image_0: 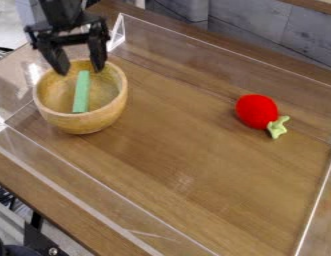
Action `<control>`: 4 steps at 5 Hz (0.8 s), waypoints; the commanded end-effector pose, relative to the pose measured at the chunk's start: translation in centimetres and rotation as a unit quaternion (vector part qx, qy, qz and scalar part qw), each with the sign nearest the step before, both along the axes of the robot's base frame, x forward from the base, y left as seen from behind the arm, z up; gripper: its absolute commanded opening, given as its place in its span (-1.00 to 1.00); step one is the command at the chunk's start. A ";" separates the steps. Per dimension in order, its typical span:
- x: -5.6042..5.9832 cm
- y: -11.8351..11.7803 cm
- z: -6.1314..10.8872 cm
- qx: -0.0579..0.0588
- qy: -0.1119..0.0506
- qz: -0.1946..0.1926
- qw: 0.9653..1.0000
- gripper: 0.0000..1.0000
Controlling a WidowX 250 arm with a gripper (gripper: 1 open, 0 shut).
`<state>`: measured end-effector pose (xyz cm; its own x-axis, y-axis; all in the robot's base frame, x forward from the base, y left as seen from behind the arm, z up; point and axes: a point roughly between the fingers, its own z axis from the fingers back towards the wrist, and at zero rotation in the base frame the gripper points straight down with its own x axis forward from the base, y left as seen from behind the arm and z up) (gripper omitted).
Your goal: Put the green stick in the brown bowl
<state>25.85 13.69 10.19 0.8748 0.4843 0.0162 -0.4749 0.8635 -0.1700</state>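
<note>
The green stick lies inside the brown bowl, one end below the far rim and the other at the near rim. The bowl stands at the far left of the wooden tray floor. My gripper hangs just above the bowl's far rim, pointing straight down. Its black fingers are spread wide with nothing between them, and they stand clear of the stick.
A red strawberry toy with small green leaves lies at the right. Clear plastic walls ring the wooden tray. A grey tiled wall rises behind.
</note>
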 end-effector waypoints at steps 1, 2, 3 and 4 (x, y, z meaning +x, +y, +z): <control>1.2 -0.2 2.4 0.007 -0.027 -0.003 1.000 1.00; 1.8 -0.9 3.4 0.002 -0.031 -0.013 0.999 1.00; 2.4 -1.9 4.6 0.001 -0.038 -0.029 0.999 1.00; 2.8 -3.1 5.9 0.004 -0.045 -0.047 0.998 1.00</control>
<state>28.24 10.34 14.09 0.9193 0.3923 0.0304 -0.3784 0.9026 -0.2054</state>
